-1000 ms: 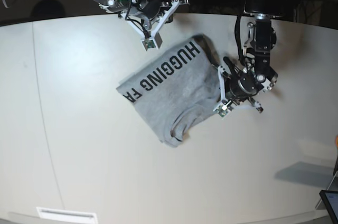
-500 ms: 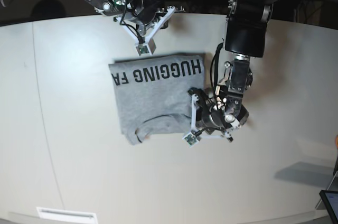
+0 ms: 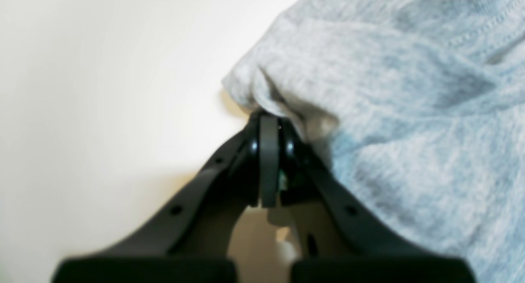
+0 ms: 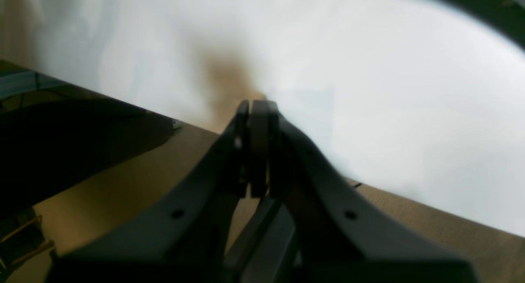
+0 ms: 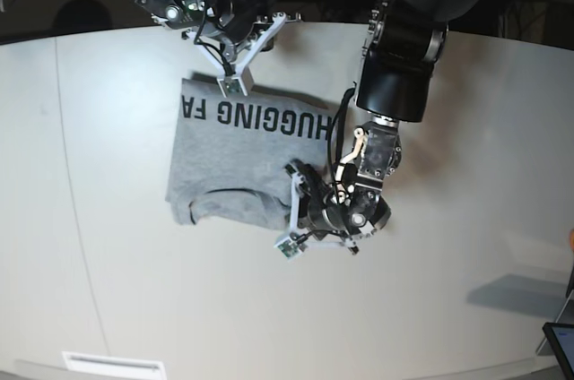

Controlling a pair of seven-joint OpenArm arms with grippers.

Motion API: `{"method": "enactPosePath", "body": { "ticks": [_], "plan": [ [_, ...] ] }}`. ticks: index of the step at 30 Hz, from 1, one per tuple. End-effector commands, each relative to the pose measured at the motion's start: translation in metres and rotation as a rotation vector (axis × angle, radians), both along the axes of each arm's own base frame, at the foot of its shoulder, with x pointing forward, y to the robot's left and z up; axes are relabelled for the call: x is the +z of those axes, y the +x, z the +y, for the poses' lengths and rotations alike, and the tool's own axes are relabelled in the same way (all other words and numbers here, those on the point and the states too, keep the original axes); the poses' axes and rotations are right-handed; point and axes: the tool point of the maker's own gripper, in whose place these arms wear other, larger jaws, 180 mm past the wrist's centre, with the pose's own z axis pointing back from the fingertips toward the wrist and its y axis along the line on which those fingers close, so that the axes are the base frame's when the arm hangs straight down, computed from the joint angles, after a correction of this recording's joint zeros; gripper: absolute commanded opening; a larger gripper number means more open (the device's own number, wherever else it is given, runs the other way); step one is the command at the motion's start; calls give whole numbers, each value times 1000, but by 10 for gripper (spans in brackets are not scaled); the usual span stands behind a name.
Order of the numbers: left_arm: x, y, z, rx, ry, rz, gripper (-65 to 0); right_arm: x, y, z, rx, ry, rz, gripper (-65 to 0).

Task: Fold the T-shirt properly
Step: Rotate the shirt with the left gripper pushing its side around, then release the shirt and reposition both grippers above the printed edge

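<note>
My left claw pinches heather-grey cotton T-shirt corner to drag it flat | right claw clenched, empty, parked.

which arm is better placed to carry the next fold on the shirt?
Probably left. The left gripper is shut on the T-shirt at its near edge; the right gripper is shut on nothing.

base: bright even overhead light, pale matte counter sharp, soft grey shadow lower right | left wrist: close, blurred, heather-grey cotton T-shirt soft | right wrist: heavily blurred, washed-out white glare
</note>
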Motion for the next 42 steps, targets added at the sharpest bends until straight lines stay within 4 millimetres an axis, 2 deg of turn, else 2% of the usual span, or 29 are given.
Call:
{"method": "enactPosePath", "body": {
  "ticks": [1, 3, 5, 7, 11, 13, 16, 18, 21, 24, 28, 32, 35, 38, 42],
  "plan": [
    [15, 10, 8, -5, 8, -41, -647, 5, 5, 1, -2, 12, -23, -650],
    [23, 14, 25, 6, 37, -73, -647, 5, 5, 1, -2, 12, -23, -650],
    [29, 15, 54, 30, 112, -81, -647, 5, 5, 1, -2, 11, -23, -650],
    [48, 20, 77, 52, 161, -132, -647, 6, 5, 2, -2, 14, -23, -650],
    [92, 15, 130, 169, 213, -240, -647, 7, 7, 4, -4, 19, -33, -650],
    [110, 1, 145, 214, 235, -287, -645, 10, 14, 2, -15, 16, -75, -650],
    [134, -28, 139, 219, 224, -381, -645, 14, 22, -1, -28, 6, -136, -650],
    [133, -55, 125, 208, 187, -394, -647, 15, 23, -1, -30, 6, -147, -650],
    [109, -80, 106, 225, 75, -356, -648, 20, 30, -1, -42, 13, -180, -650],
    [94, -103, 89, 233, -72, -367, -648, 21, 32, -1, -44, 16, -193, -650],
    [88, -118, 78, 218, -146, -374, -648, 20, 33, -9, -41, -4, -201, -650],
    [87, -119, 79, 217, -144, -369, -648, 22, 45, -18, -84, -11, -211, -650],
    [89, -116, 82, 221, -135, -379, -648, 21, 61, -40, -172, -35, -221, -650],
    [87, -116, 84, 227, -132, -374, -648, 20, 82, -83, -313, -83, -233, -650],
    [83, -117, 86, 230, -128, -363, -648, 17, 89, -137, -452, -156, -236, -650]
  ]
}}
